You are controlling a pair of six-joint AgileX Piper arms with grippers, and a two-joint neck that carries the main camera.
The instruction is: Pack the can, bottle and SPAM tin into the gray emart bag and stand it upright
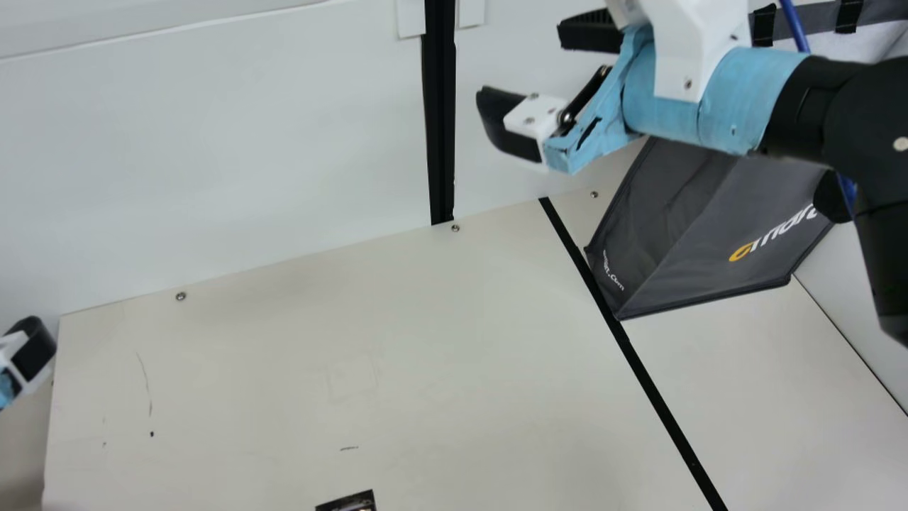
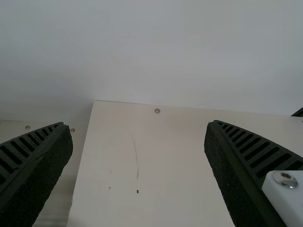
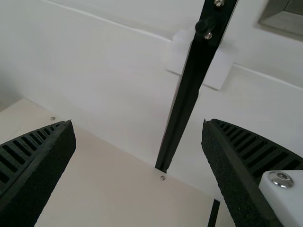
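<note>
Fingers spread wide apart, our right gripper (image 1: pixel 528 67) hangs in the air in the main view, in front of the white wall (image 1: pixel 213 142) and above the level of the table (image 1: pixel 425 355). From its own wrist view we see the same two ribbed fingers with a broad gap between them, and the wall, the black post (image 1: pixel 440 106) and part of the tabletop lie beyond. Our left gripper (image 1: pixel 30 349) comes in at the main view's left edge, cut off there so that just one finger reaches in; its wrist view shows both fingers parted wide as well. We have the gray emart bag (image 1: pixel 752 227) on the table at the main view's right, looking upright, its pale and orange lettering partly covered. Our right arm (image 1: pixel 738 92) passes in front of its upper part, so we cannot tell what it holds. Its lower left side lies along the black strip (image 1: pixel 660 397), touching it at the near corner. At the bottom edge of the main view we catch a dark object (image 1: pixel 347 503), too cut off for us to tell what it is.
</note>
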